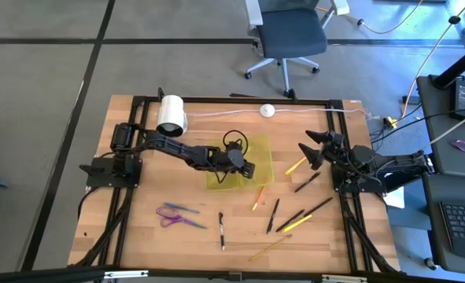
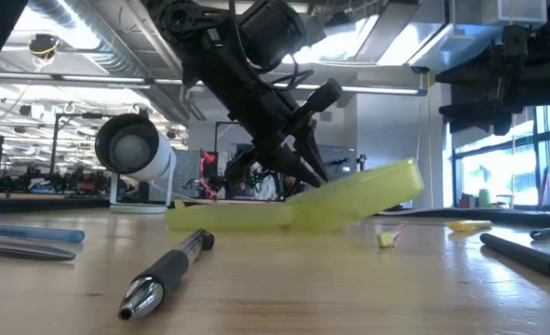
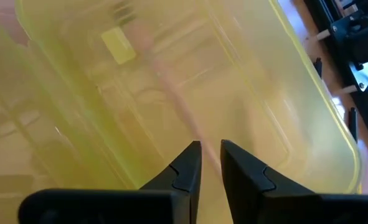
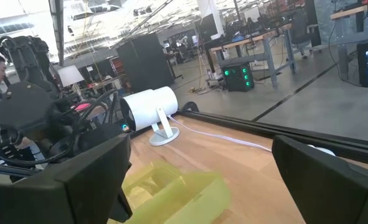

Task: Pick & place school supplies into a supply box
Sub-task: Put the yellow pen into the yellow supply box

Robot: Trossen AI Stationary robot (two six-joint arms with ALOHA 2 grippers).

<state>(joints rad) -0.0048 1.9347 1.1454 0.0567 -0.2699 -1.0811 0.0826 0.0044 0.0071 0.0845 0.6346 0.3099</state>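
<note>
Hovering over the translucent yellow-green plastic supply box (image 1: 240, 163), the left gripper (image 3: 210, 163) shows fingers barely parted, gripping nothing.

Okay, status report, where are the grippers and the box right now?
Left gripper over the yellow box, fingers slightly apart, nothing held. Right gripper open, waiting at table's right side. Pens and scissors still on table.

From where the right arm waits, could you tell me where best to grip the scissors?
Grip the scissors on the blue blades near the pivot, coming straight down. They lie flat on the table with a blue pen close beside them, and the blades are narrower than the purple handle loops.
</note>
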